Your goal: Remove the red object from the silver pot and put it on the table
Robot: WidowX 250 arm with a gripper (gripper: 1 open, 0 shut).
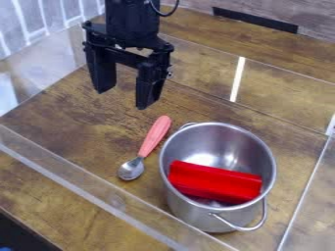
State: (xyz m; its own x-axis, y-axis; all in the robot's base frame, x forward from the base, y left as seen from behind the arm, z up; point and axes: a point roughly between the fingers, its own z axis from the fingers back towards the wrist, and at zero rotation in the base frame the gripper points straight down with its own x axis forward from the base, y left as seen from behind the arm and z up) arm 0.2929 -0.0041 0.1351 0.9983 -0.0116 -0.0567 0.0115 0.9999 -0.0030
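Note:
The red object [215, 181], a bright red brick-shaped block, lies inside the silver pot [197, 139] at the lower right, tilted against the pot's near wall. The pot stands on the dark wood-grain table [66, 137]. My black gripper [124, 90] hangs above the table to the upper left of the pot, pointing down. Its fingers stand apart, open, with nothing between them. It is well clear of the pot and the block.
A metal spoon with a pinkish-red handle [147, 145] lies on the table just left of the pot. Clear acrylic walls [78, 181] run along the table's edges, near the front left and on the right side.

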